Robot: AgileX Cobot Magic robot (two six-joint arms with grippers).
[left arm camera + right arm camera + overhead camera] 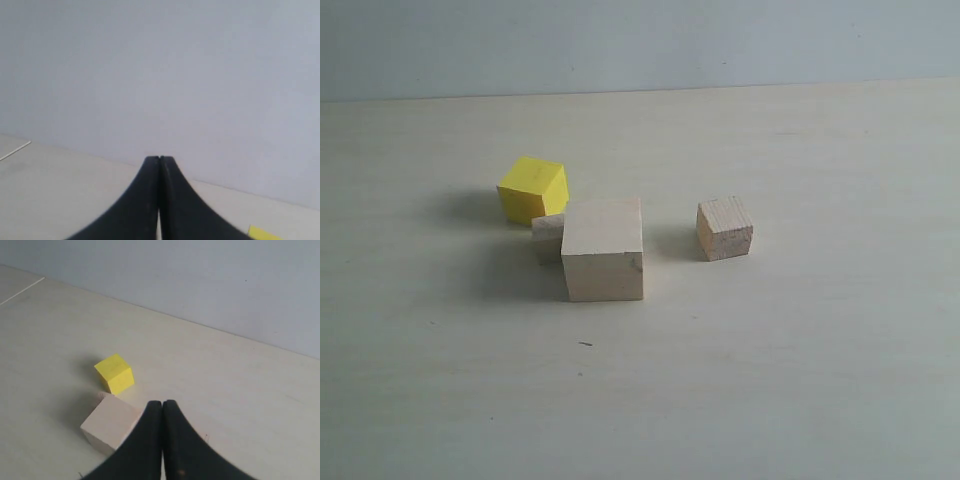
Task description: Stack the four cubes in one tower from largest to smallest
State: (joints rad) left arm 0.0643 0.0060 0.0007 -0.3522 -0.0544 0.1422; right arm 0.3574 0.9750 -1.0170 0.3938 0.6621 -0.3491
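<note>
The big pale wood cube (603, 248) stands mid-table. Behind its left side a tiny pale wood cube (547, 238) peeks out, partly hidden. The bright yellow cube (532, 190) sits just beyond that, to the left. The smaller pale wood cube (724, 228) stands alone to the right. No cube rests on another. Neither arm shows in the exterior view. My left gripper (159, 159) is shut and empty, with a yellow corner (262, 234) at the frame edge. My right gripper (162, 403) is shut and empty, above the table near the big cube (110, 422) and the yellow cube (115, 373).
The pale table (800, 380) runs to a light grey wall (640, 40) at the back. A small dark speck (585, 344) lies in front of the big cube.
</note>
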